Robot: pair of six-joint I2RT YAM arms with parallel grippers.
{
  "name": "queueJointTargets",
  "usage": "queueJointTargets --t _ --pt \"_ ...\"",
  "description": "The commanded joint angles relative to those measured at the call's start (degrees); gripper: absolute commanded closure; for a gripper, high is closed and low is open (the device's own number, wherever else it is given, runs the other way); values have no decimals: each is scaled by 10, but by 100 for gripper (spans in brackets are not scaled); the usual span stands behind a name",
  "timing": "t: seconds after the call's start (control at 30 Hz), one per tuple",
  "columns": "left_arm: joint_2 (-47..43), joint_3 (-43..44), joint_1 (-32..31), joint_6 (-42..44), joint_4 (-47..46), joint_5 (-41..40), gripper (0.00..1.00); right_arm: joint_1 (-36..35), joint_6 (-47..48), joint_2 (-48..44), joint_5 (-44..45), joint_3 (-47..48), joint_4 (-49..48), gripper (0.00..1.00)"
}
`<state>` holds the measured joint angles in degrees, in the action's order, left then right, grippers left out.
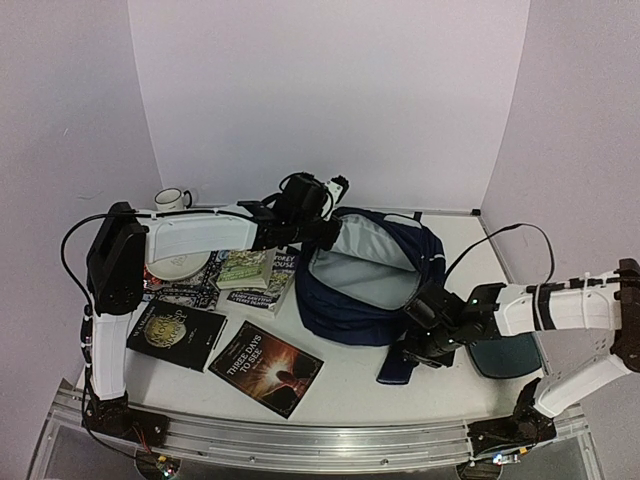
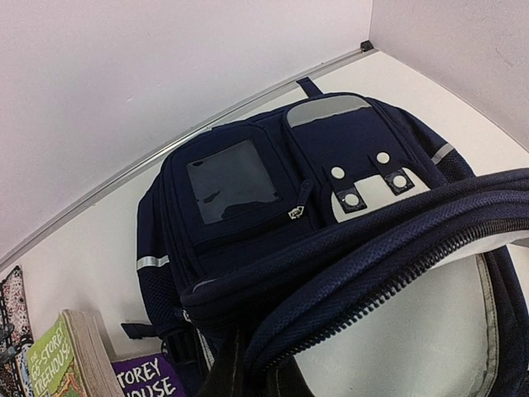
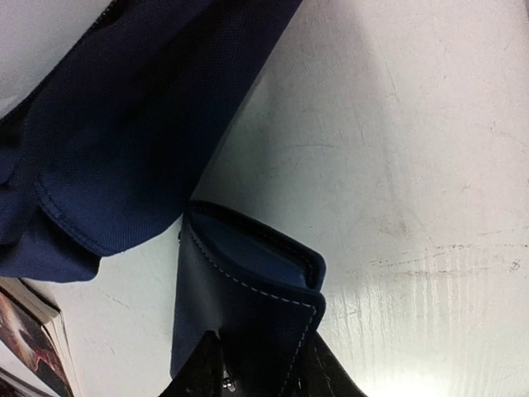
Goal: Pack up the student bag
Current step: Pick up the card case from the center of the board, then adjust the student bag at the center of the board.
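The left arm point(image 1: 190, 235) is reaching far forward and inward, the left gripper point(image 1: 325, 233) pinching tightly shut. The right arm point(image 1: 560, 305) is folding inward and low, the right gripper point(image 1: 405, 352) holding its fingers point(image 3: 202, 372) partway apart.

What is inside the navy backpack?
Inside the large navy fabric backpack only pale grey lining shows; no packed item is visible. Its depth is hidden by the rim.
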<state>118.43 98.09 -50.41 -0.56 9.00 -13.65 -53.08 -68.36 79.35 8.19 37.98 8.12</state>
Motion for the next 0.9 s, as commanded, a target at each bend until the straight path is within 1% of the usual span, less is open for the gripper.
queueJointTargets --t 0.0,0.13,0.2,0.4,0.5,0.63,0.7,0.87 --pt "-18 4 0 -19 -19 -9 100 -3 23 -46 6 10 61 92" --pt "-16 4 0 -17 -19 -14 100 -3 33 -74 16 41 85 93" --pt "-14 3 0 -16 -18 -15 100 -1 39 -86 17 64 98 95" --pt "-16 -2 0 -17 -18 -15 100 1 67 -122 30 149 137 98" --pt "-18 -5 0 -21 -18 -6 100 2 87 -125 51 190 140 99" --pt "-28 -13 0 -31 -18 13 100 4 102 -105 105 224 137 100" --pt "-34 -16 0 -41 -18 27 100 8 87 -90 114 219 107 100" --pt "-51 -16 0 -69 -18 74 100 25 17 -48 95 166 -36 100"
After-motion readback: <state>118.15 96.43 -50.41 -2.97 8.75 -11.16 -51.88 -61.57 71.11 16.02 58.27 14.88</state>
